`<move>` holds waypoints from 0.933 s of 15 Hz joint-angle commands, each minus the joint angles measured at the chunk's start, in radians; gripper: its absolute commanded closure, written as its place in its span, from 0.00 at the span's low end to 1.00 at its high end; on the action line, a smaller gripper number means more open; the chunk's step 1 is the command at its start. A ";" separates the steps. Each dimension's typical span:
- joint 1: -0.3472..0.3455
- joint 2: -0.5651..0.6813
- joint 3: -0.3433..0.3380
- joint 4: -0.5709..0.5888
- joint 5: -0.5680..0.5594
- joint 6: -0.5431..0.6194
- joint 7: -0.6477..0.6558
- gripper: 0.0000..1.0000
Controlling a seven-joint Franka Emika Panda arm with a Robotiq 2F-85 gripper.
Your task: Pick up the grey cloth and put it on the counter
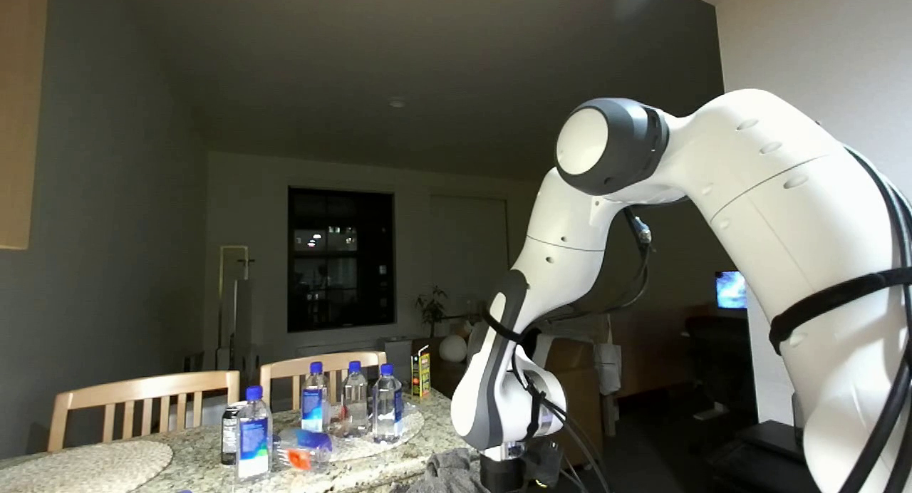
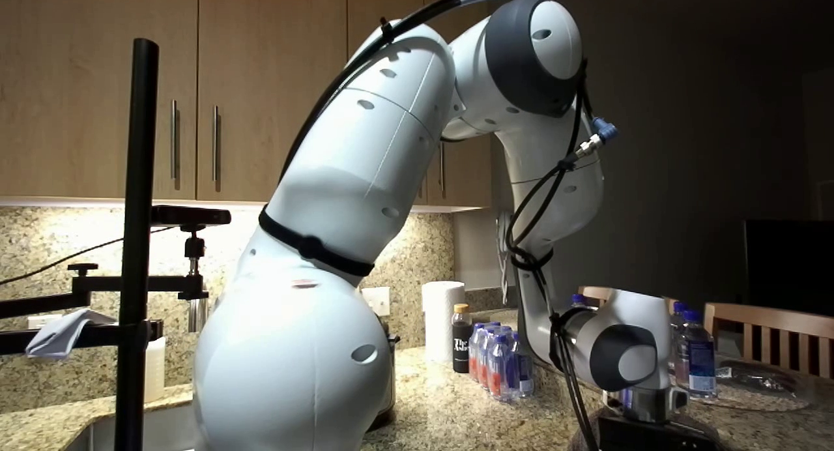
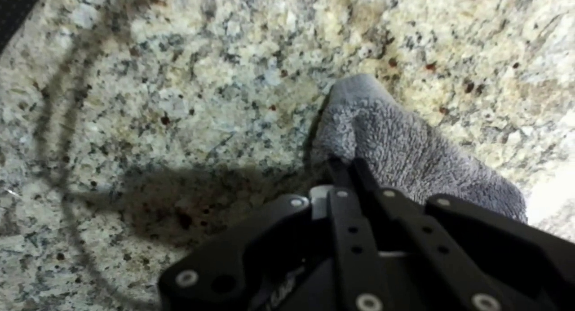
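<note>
1. black, two-fingered metal gripper [image 3: 347, 162] stood clenched, tips nearly together, apparently on a fold of the fluffy grey towelling cloth [image 3: 400, 149].
2. that cloth lay on or just above the wide, pale, speckled stone counter [image 3: 215, 99], spread mostly right of the tips; how much touched stone i could not tell.
3. slipping seemed the likeliest fault: the pinch looked narrow, so a quick lift might have shed it.
4. letting go near the counter's edge, far left in the wrist view, could have let it slide off.
5. clear plastic water bottles with blue caps [image 1: 387, 406] stood left of it in an exterior view; trailing cloth might have toppled them.
</note>
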 commanded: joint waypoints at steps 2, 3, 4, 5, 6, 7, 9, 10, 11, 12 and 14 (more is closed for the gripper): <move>-0.040 -0.041 0.038 -0.025 -0.005 -0.020 0.027 0.89; -0.049 -0.061 0.044 -0.026 0.006 -0.037 0.035 0.90; -0.054 -0.071 0.048 -0.026 0.012 -0.045 0.041 0.89; -0.061 -0.096 0.053 -0.026 0.025 -0.076 0.053 0.90; -0.063 -0.123 0.053 -0.023 0.037 -0.120 0.068 0.89; -0.069 -0.156 0.055 -0.019 0.058 -0.178 0.078 0.90; -0.061 -0.227 0.039 -0.009 0.099 -0.315 0.095 0.89; -0.055 -0.255 0.029 -0.004 0.125 -0.360 0.096 0.89; -0.039 -0.275 0.005 -0.002 0.129 -0.397 0.120 0.91; -0.028 -0.287 -0.014 -0.004 0.129 -0.422 0.142 0.65; -0.019 -0.310 -0.038 -0.033 0.135 -0.411 0.155 0.61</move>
